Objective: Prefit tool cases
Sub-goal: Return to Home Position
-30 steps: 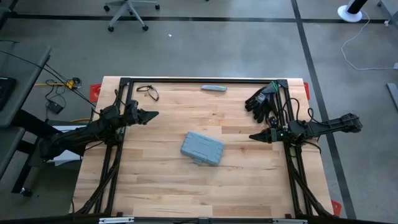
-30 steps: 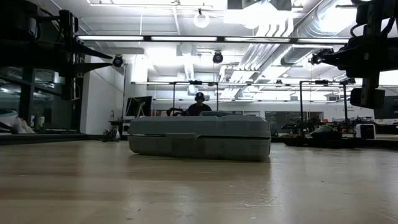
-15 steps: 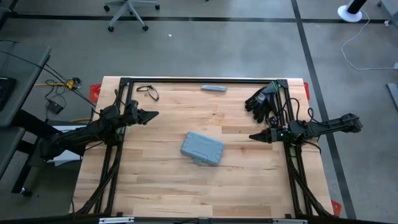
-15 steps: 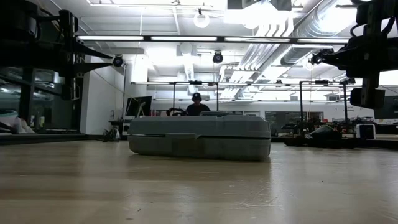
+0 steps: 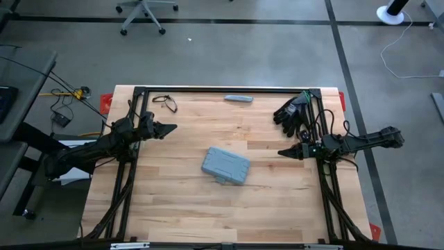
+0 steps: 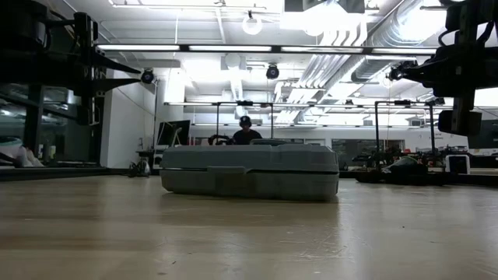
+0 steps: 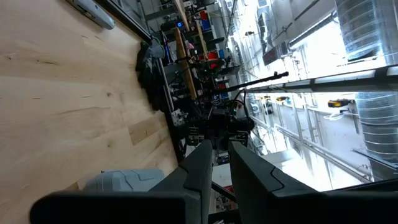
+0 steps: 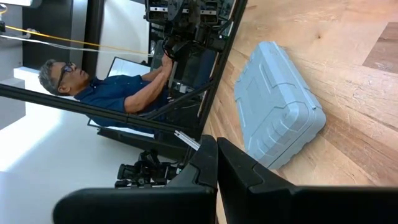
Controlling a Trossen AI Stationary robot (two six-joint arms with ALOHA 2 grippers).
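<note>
From above, the case [image 5: 226,165] lies shut near the middle of the counter [image 5: 180,208]; grey-blue, rounded corners, ribbed lid, turned a little askew, a small tab on its near edge. The left pincer [image 5: 172,128] hangs well apart from it toward the left rail; the right pincer [image 5: 282,153] is well apart on the other side; both taper to a point and hold nothing. Black gloves [image 5: 291,111] lie at the far right corner, a slim bar [image 5: 238,98] at the far edge, glasses [image 5: 165,102] at the far left.

At counter height the case [image 6: 249,169] sits flat, lid down on its base; nothing touches it; a person [image 6: 246,134] sits far behind.

Past the left pincer [image 7: 219,146], its fingers [image 7: 198,171] show only a narrow slit between them; a corner of the case [image 7: 124,180] shows just beside them.

Past the right pincer [image 8: 216,142], the fingers [image 8: 239,165] are all but touching, empty; the case [image 8: 273,106] lies ahead, apart from them.
</note>
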